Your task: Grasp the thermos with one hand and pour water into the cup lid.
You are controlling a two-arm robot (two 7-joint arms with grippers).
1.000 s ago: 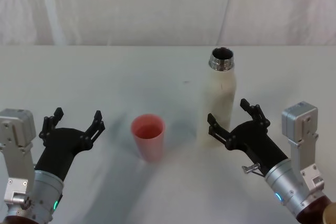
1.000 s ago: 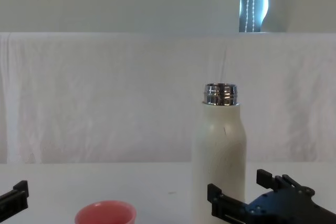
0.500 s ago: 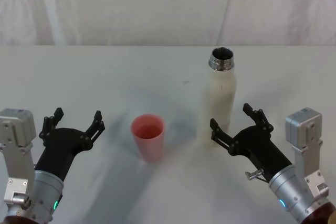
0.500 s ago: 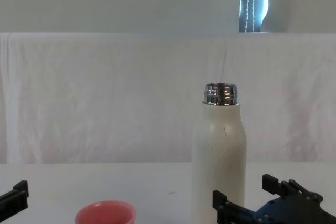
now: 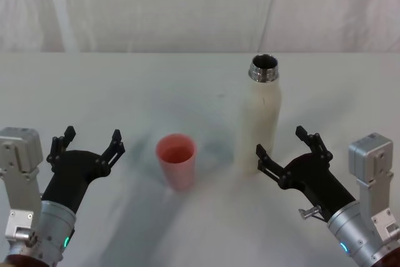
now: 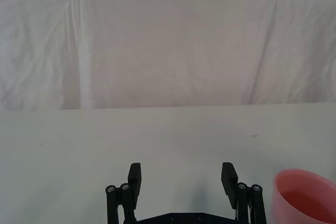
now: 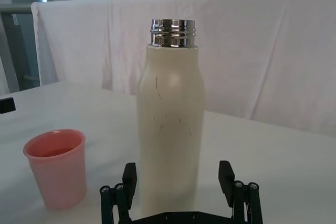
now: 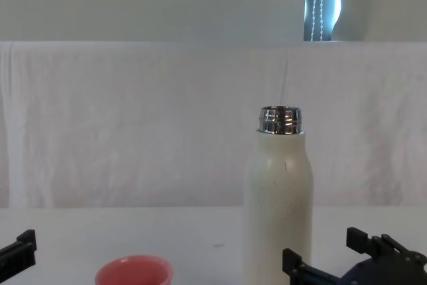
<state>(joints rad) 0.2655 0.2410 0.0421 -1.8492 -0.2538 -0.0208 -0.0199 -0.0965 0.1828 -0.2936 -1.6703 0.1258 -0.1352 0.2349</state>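
I see the thermos (image 5: 261,117) upright and ungrasped; the right gripper (image 5: 285,153) sits spread just beside it. Grasping and pouring into the cup lid (image 5: 177,162) remain. The left gripper (image 5: 88,146) idles, spread.

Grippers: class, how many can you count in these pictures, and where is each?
2. The left gripper sits open left of the cup; the right gripper sits open beside the thermos.

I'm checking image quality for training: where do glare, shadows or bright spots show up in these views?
Head view: soft grey shadow on the table beside the cup lid. Right wrist view: sharp highlights on the thermos steel neck. Chest view: a bright strip of window light at the top, above the white cloth backdrop.
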